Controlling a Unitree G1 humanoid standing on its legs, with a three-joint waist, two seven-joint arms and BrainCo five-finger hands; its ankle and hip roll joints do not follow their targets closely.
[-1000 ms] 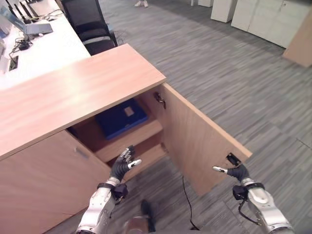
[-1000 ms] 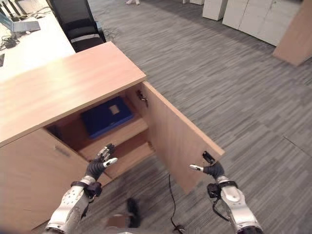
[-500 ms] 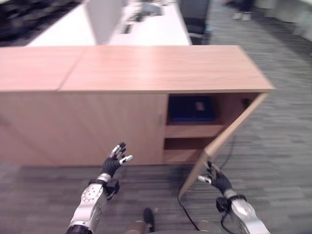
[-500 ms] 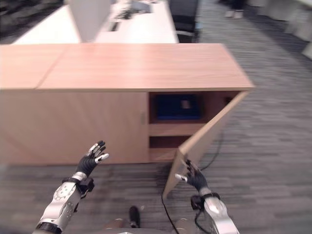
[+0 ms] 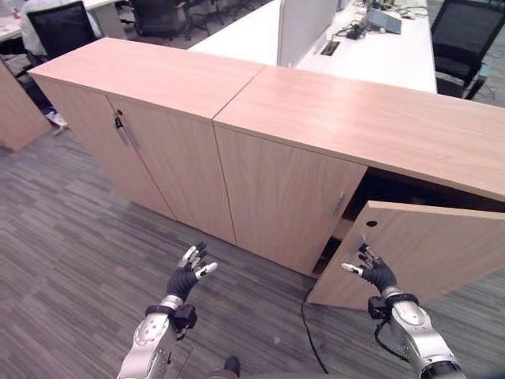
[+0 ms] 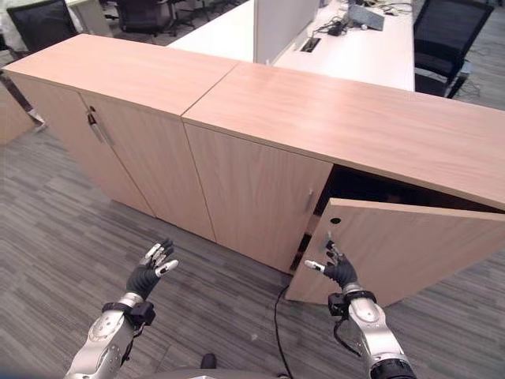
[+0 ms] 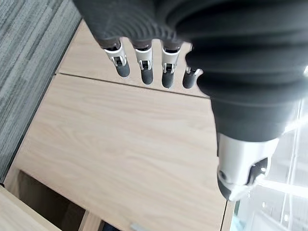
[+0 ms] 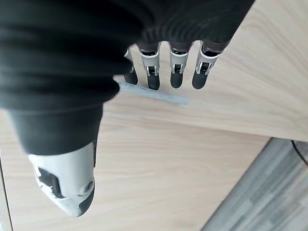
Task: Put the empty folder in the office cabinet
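The wooden office cabinet (image 5: pixel 355 118) stands in front of me, its right door (image 5: pixel 434 253) ajar at a narrow angle, with a dark gap (image 5: pixel 410 189) above it. My right hand (image 5: pixel 377 273) is open, fingers straight, at the free edge of that door, by the handle high on its outer face. In the right wrist view the straight fingers (image 8: pixel 176 72) point at the wood panel. My left hand (image 5: pixel 188 276) is open too, raised over the carpet before the closed left door (image 5: pixel 276 197), touching nothing.
A second closed cabinet (image 5: pixel 118 134) adjoins on the left. White desks (image 5: pixel 371 47) with a divider panel (image 5: pixel 304 28) and black chairs (image 5: pixel 465 31) stand behind. A seated person (image 5: pixel 35 20) is at the far left. Grey carpet (image 5: pixel 79 260) lies in front.
The camera has swung, so the whole scene has shifted. The cabinet door has swung much nearer to closed, with my right hand still at its edge. The blue folder inside is now hidden.
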